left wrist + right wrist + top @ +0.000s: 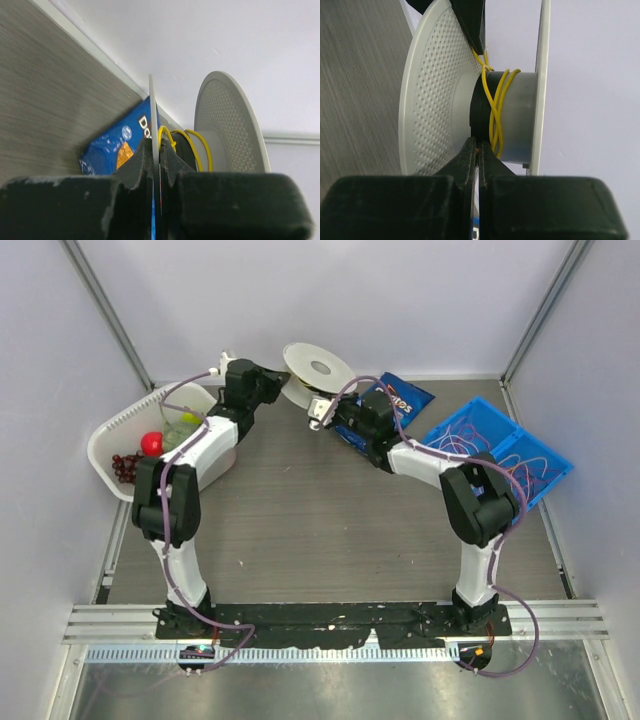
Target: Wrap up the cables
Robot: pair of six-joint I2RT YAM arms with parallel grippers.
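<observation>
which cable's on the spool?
The yellow cable: it is wound around the hub of the spool. The other cables lie loose in the blue bin.

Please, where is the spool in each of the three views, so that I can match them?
Top external: spool at back centre, between the two wrists.
Left wrist: centre and right; left pincer is shut on its near flange.
Right wrist: fills the centre, yellow cable wound on its hub.
Shared landmark: the yellow cable shows in both wrist views; the blue bag in top and left wrist views.
</observation>
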